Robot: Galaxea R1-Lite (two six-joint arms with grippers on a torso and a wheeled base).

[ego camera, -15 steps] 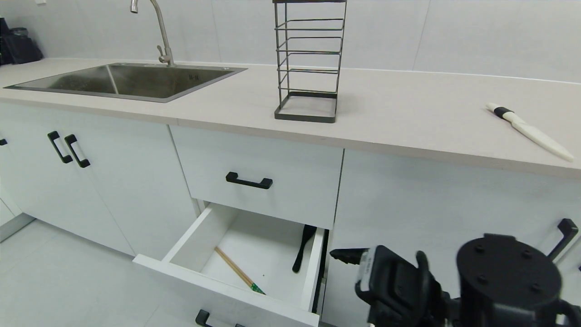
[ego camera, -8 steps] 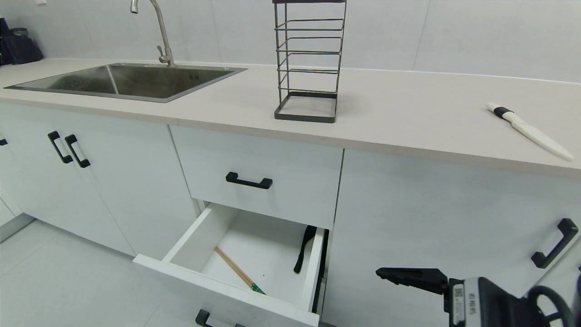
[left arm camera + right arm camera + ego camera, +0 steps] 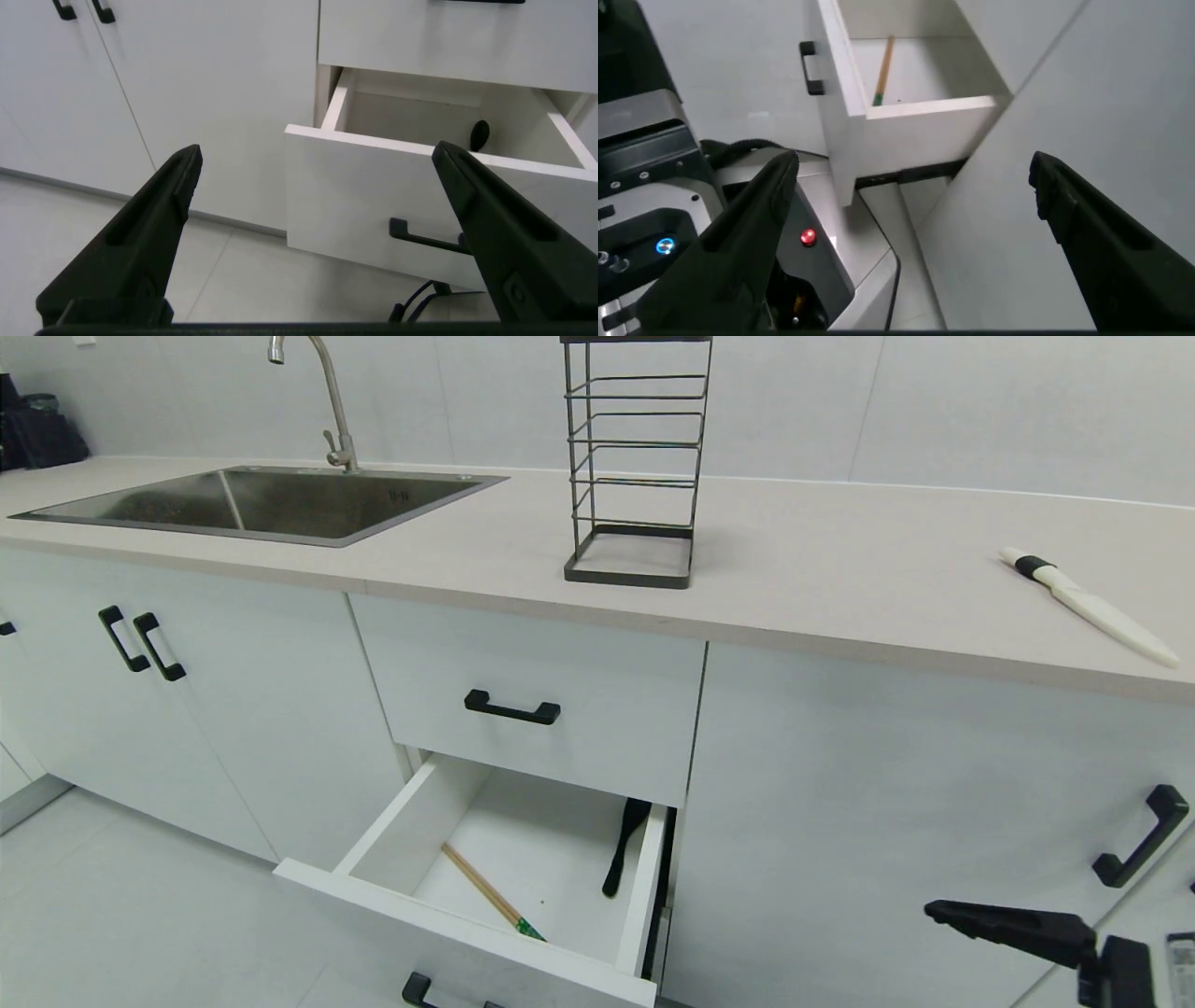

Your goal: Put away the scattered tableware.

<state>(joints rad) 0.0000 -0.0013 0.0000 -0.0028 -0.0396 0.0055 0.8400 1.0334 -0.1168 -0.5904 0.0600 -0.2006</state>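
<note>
Pulled-out drawer holding chopsticks, knife on counter, right hand spread

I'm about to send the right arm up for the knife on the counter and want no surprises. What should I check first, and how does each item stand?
1. Drawer pulled out: ok.
2. Space in the drawer: ok; chopsticks and black utensil leave bare floor between them.
3. Right gripper empty, fingers open: ok.
4. Left gripper empty, fingers open: ok.
5. Knife free to grasp: ok; it lies flat on the countertop with nothing touching it.
6. Knife within the right arm's reach: cannot tell; the gripper sits below counter height.
</note>
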